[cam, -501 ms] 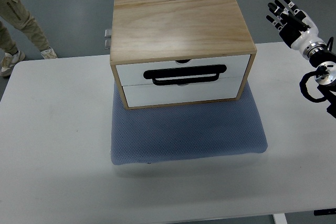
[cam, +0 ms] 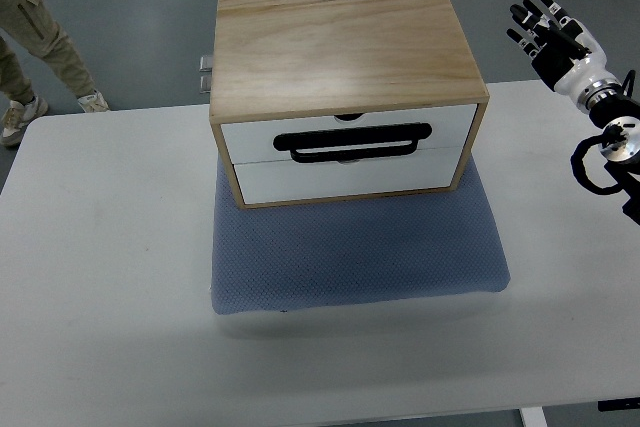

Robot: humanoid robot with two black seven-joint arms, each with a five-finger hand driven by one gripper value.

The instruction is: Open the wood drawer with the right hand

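Wood drawer box (cam: 345, 67) sits mid-table on a blue-grey mat (cam: 355, 252), toward the far side of the white table (cam: 100, 277). Two white drawer fronts face the near side; the upper drawer (cam: 350, 132) carries a black loop handle (cam: 352, 142), and both drawers are flush with the frame. A small metal fitting (cam: 205, 72) shows at the box's far left side.

Right hand (cam: 548, 29) is raised at the far right, well apart from the box, fingers spread and holding nothing; its arm enters from the right edge. A person's legs (cam: 35, 37) stand on the floor at far left.
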